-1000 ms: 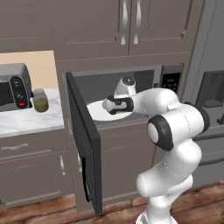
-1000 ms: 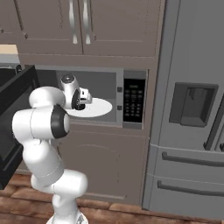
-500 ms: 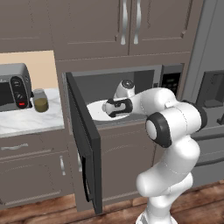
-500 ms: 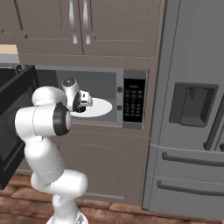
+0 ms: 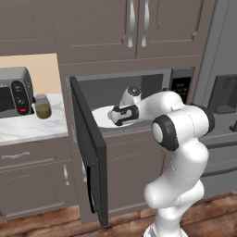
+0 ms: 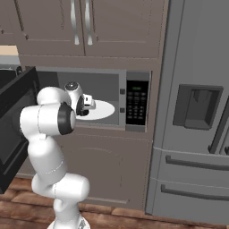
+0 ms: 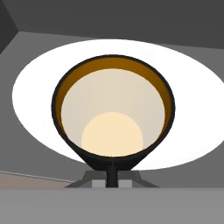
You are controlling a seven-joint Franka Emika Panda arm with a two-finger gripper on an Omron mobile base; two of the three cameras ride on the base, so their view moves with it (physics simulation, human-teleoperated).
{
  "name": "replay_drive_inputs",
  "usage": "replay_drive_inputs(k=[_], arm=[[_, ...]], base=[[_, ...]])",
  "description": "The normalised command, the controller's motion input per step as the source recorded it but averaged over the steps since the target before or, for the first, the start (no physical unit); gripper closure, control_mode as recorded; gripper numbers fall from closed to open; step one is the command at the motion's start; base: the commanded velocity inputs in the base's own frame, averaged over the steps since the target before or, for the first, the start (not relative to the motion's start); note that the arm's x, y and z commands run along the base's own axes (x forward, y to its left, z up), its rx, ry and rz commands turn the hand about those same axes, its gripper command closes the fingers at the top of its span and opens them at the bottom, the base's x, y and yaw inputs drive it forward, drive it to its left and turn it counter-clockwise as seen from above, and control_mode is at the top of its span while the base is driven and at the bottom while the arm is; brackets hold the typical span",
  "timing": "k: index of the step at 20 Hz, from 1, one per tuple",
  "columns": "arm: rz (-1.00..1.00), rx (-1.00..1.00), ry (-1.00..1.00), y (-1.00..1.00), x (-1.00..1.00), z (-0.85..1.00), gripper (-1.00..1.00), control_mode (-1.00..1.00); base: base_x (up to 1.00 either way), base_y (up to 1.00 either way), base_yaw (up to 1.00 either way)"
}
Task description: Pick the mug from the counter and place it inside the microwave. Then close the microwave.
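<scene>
Seen from above in the hand view, the black mug [image 7: 113, 118] with its tan inside hangs over the white turntable plate [image 7: 39, 87] of the microwave [image 5: 152, 83]. My gripper [image 7: 112, 173] is shut on the mug's handle. Whether the mug's base touches the plate I cannot tell. From the left base view my gripper [image 5: 115, 115] reaches into the open microwave above the plate [image 5: 99, 115]. The right base view shows the gripper [image 6: 87, 103] over the plate [image 6: 105, 109], left of the keypad panel [image 6: 136, 100].
The microwave door [image 5: 88, 152] stands open, swung out to the left of my arm, also seen as the door [image 6: 13, 125]. On the marble counter [image 5: 32, 129] stand a silver toaster oven [image 5: 14, 95] and an olive jar [image 5: 43, 106]. A grey fridge [image 6: 197, 112] is on the right.
My hand with the mug has sunk a little toward the turntable plate and moved slightly deeper into the microwave. The door and the things on the counter stay put.
</scene>
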Motion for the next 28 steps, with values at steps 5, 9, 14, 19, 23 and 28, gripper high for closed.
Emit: replay_drive_inputs(k=[5,9,14,19,23,28], arm=[[0.00,0.00,0.00,0.00,0.16,-0.09,1.00,-1.00],[0.00,0.00,0.02,0.00,0.09,-0.19,1.00,-1.00],[0.00,0.00,0.01,0.00,0.06,-0.12,1.00,-1.00],[0.00,0.00,0.00,0.00,0.00,0.00,1.00,-1.00],[0.00,0.00,0.00,0.00,0.00,0.00,1.00,-1.00],[0.00,0.00,0.00,0.00,0.00,0.00,-1.00,-1.00]], base=[[0.00,0.00,0.00],[0.00,0.00,0.00],[0.00,0.00,0.00],[0.00,0.00,0.00],[0.00,0.00,0.00],[0.00,0.00,0.00]])
